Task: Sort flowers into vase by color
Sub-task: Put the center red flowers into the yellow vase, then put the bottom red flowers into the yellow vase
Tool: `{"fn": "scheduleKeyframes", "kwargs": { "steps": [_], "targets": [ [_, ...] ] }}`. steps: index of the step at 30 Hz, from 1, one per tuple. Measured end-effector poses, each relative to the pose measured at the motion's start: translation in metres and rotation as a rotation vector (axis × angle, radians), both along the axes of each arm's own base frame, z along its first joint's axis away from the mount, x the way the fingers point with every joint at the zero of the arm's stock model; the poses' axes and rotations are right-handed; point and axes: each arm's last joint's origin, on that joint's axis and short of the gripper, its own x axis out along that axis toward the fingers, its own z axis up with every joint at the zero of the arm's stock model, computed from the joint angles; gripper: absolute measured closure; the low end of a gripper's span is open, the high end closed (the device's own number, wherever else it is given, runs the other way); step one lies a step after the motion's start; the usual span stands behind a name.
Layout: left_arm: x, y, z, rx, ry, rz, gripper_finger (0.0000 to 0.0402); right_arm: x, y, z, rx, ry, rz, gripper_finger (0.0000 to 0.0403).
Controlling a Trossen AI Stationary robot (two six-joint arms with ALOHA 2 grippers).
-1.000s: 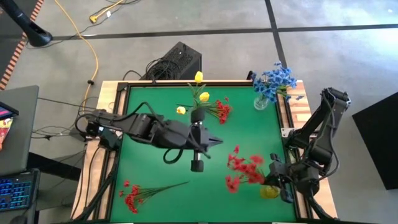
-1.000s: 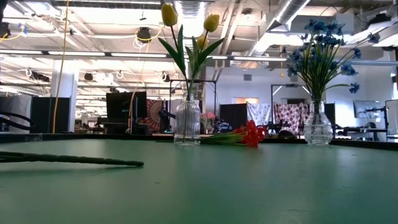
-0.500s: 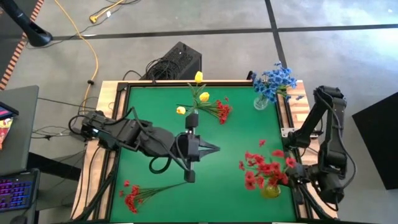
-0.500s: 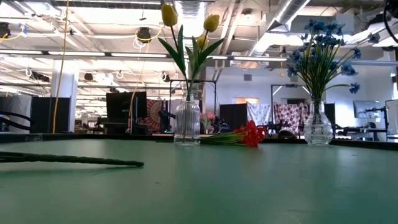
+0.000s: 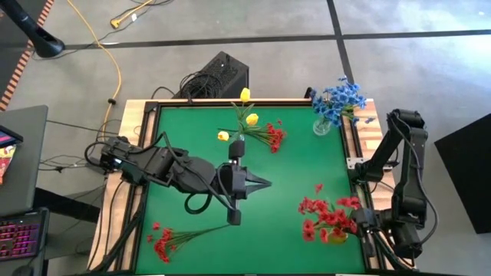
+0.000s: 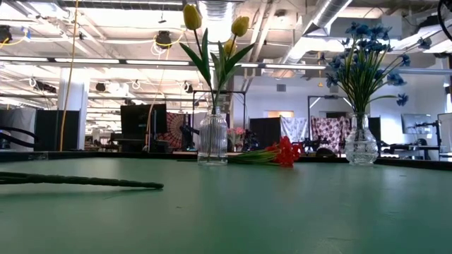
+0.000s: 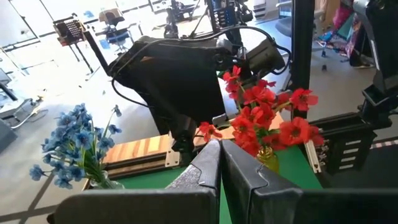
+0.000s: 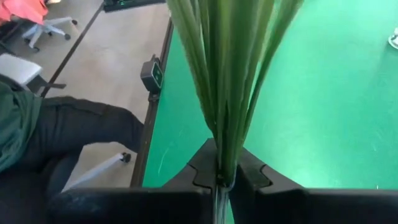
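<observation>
Right gripper (image 8: 219, 180): fingers closed tight on a bundle of thin green stems, which rise straight out from between the pads. In the high view it sits at the table's near right corner (image 5: 360, 227), beside the right edge.
Held item: red sprig (image 5: 330, 215), its blooms spread above a small yellow vase (image 5: 337, 236). The same cluster and vase show in the left wrist view (image 7: 261, 118).
Key relation: the stem bundle's long axis runs roughly vertical, blooms up, in line with the vase mouth; the vase lies just at the gripper. Whether the stem ends are seated in the vase cannot be told.
Nearer arm: right arm; the vase is at its own corner.
Left gripper (image 5: 261, 184): over mid-table, pointing toward the right side; fingers together, nothing between them in the left wrist view (image 7: 220, 167).
Remaining flowers: one red sprig (image 5: 165, 241) flat at the near left, stem running toward table centre; one red sprig (image 5: 272, 136) flat beside the yellow-tulip vase (image 5: 239, 142).
Sorted: blue flowers (image 5: 337, 100) in a clear vase (image 5: 322, 126) at the far right corner; yellow tulips (image 6: 212, 28) standing in their vase.
Next move, judged: release only once the stems stand in the vase.
</observation>
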Motion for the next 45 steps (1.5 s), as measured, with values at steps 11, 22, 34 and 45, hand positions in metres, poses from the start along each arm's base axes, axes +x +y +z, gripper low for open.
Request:
{"fn": "scheduleKeyframes", "kwargs": {
  "steps": [11, 22, 34, 45],
  "targets": [
    [0.000, 0.000, -0.001, 0.004, 0.010, -0.001, 0.0402, 0.000, -0.001, 0.000, -0.035, 0.001, 0.018, 0.0283],
    [0.000, 0.001, -0.004, 0.017, 0.041, 0.001, 0.0402, 0.001, -0.007, 0.011, 0.052, 0.073, 0.048, 0.0142],
    [-0.008, 0.005, -0.023, 0.026, 0.237, 0.036, 0.0402, -0.001, -0.041, 0.051, 0.482, 0.386, 0.115, 0.0138],
    [-0.028, 0.012, -0.056, -0.008, 0.564, 0.186, 0.0401, 0.000, -0.075, 0.055, 0.518, 0.443, 0.007, 0.0138]
  ]
}}
